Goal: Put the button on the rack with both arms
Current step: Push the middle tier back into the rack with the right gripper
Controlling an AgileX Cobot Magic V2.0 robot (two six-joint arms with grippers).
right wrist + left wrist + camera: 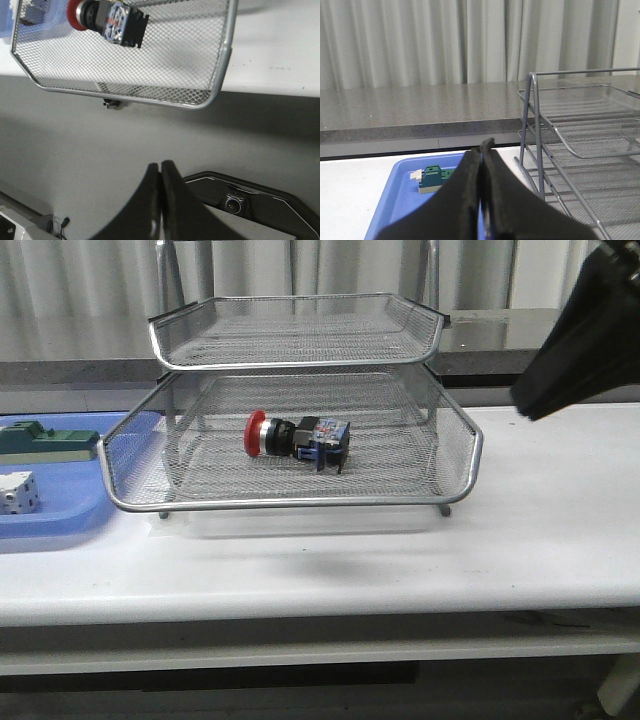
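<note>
Here the white table (540, 540) spans the front view, and on it stands the silver wire-mesh rack (300, 502), its tiers stacked one above another. A blue plastic tray (60, 510) lies just beside the rack on the robot's left, holding a green block (45, 442) and a white cube (18, 492). Part of the right arm (590, 330) hangs above the table's right side, well apart from the rack. The left gripper (481, 170) has its fingers pressed together with nothing between them; the right gripper (160, 180) is likewise closed and empty, off the table's edge. The button (298, 438) lies on its side on the mesh of the lower visible tier, red head toward the blue tray.
</note>
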